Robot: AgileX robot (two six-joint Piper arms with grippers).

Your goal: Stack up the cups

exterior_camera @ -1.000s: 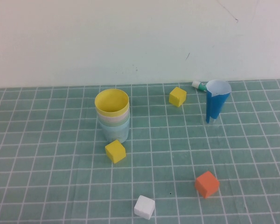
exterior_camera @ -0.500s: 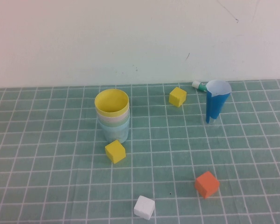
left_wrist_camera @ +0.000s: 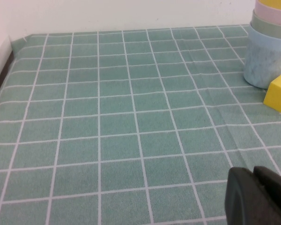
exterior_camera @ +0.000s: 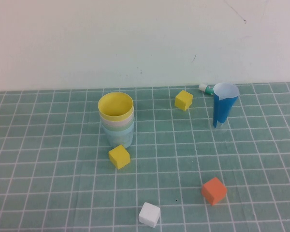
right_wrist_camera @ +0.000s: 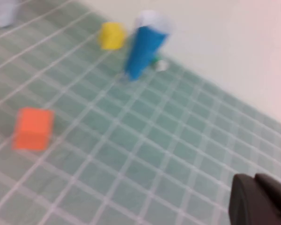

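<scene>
The four cups stand nested in one stack (exterior_camera: 117, 121) left of the table's middle: yellow on top, then pale pink, pale green, and light blue at the bottom. The stack also shows in the left wrist view (left_wrist_camera: 270, 51). Neither gripper shows in the high view. My left gripper (left_wrist_camera: 254, 172) is shut and empty, well above the mat, well off to the left of the stack. My right gripper (right_wrist_camera: 255, 180) is shut and empty over the mat at the right, away from the cups.
A yellow cube (exterior_camera: 119, 156) sits touching the stack's front. Another yellow cube (exterior_camera: 183, 100), a narrow dark blue cone cup (exterior_camera: 224, 110) and a small white-green object (exterior_camera: 206, 88) are at the back right. An orange cube (exterior_camera: 214, 190) and a white cube (exterior_camera: 149, 214) lie in front.
</scene>
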